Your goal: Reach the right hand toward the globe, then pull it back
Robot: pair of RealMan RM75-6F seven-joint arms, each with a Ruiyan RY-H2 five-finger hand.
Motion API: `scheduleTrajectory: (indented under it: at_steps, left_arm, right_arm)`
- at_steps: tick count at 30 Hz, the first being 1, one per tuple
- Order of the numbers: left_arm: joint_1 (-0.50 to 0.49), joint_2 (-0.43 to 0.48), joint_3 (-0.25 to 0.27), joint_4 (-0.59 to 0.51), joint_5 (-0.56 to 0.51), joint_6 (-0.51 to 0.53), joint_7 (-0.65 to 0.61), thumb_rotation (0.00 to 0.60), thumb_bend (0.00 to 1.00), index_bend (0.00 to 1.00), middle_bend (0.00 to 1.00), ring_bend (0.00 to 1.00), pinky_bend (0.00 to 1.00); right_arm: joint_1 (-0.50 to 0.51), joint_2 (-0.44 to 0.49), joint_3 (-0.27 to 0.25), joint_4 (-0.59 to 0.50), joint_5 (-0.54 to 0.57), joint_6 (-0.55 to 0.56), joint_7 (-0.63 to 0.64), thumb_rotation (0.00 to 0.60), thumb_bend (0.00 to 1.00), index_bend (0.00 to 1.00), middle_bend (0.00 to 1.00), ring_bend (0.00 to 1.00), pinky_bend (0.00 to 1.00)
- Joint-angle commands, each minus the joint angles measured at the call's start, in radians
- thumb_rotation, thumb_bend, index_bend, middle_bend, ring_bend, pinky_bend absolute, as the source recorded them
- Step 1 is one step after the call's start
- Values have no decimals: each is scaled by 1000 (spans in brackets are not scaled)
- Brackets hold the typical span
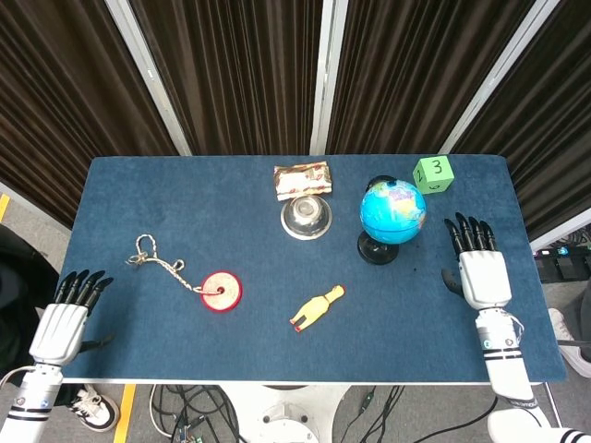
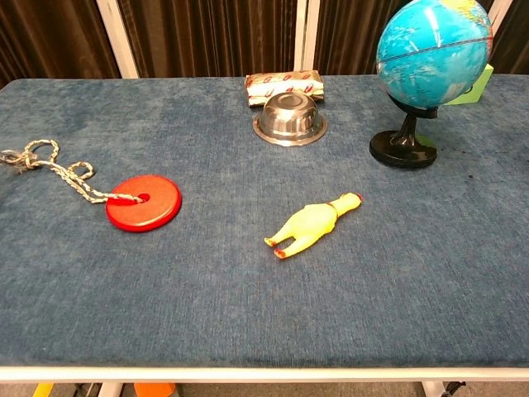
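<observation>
The globe point(image 1: 392, 211) stands upright on its black stand at the table's right side; in the chest view the globe point(image 2: 433, 53) fills the upper right corner. My right hand point(image 1: 481, 269) hovers to the right of the globe, apart from it, fingers spread and holding nothing. At the near left corner, off the table's edge, my left hand point(image 1: 63, 325) is open and empty. Neither hand shows in the chest view.
A green numbered cube point(image 1: 433, 173) sits behind the globe. A steel bowl point(image 1: 306, 218) and a snack packet point(image 1: 302, 178) are at the back centre. A yellow rubber chicken point(image 1: 318, 308) lies mid-table, and a red disc point(image 1: 222, 291) on a rope point(image 1: 157, 259) lies left.
</observation>
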Motion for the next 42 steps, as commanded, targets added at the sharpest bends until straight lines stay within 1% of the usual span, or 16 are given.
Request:
scheduleTrajectory:
  at_steps: [1, 6, 9, 14, 22, 26, 28, 32, 34, 37, 39, 42]
  left_arm:
    - [0, 0, 0, 1, -1, -1, -1, 600, 0, 135, 79, 17, 52]
    - [1, -1, 0, 4, -1, 1, -5, 600, 0, 135, 79, 17, 52]
    - [2, -2, 0, 7, -2, 2, -9, 600, 0, 135, 79, 17, 52]
    - [3, -3, 1, 13, -2, 3, -16, 600, 0, 135, 79, 17, 52]
    - [5, -4, 2, 20, -3, 4, -28, 600, 0, 135, 79, 17, 52]
    - [5, -5, 3, 22, -1, 5, -30, 600, 0, 135, 79, 17, 52]
    - [5, -5, 3, 22, -1, 5, -29, 600, 0, 135, 79, 17, 52]
    - [5, -3, 3, 19, -1, 5, -25, 600, 0, 135, 79, 17, 53]
    - [5, -3, 3, 17, -2, 3, -23, 600, 0, 135, 79, 17, 52]
    - [4, -3, 4, 14, -2, 0, -19, 600, 0, 135, 79, 17, 53]
    - [4, -2, 3, 13, -2, 0, -17, 600, 0, 135, 79, 17, 53]
    - [3, -2, 3, 11, 0, 1, -15, 600, 0, 135, 79, 17, 53]
  right_arm:
    - [-1, -10, -45, 22, -110, 42, 52, 600, 224, 0, 0, 0, 0]
    - [14, -26, -95, 45, -229, 62, 79, 600, 228, 0, 0, 0, 0]
    - [27, -36, -110, 43, -262, 55, 77, 600, 228, 0, 0, 0, 0]
    - [42, -53, -119, 35, -278, 37, 58, 600, 228, 0, 0, 0, 0]
    - [48, -65, -109, 36, -241, 16, 34, 600, 227, 0, 0, 0, 0]
    - [37, -59, -92, 37, -186, 11, 23, 600, 227, 0, 0, 0, 0]
    - [27, -60, -71, 38, -128, 7, 7, 600, 226, 0, 0, 0, 0]
    - [9, -67, -16, 24, 24, -1, -49, 600, 226, 0, 0, 0, 0]
    - [-3, -75, 21, 8, 123, 5, -85, 600, 226, 0, 0, 0, 0]
    - [-12, -73, 58, -24, 228, 8, -116, 600, 227, 0, 0, 0, 0]
    - [-14, -63, 58, -34, 240, 9, -123, 600, 227, 0, 0, 0, 0]
    - [-18, -54, 40, -35, 201, 23, -112, 600, 227, 0, 0, 0, 0]
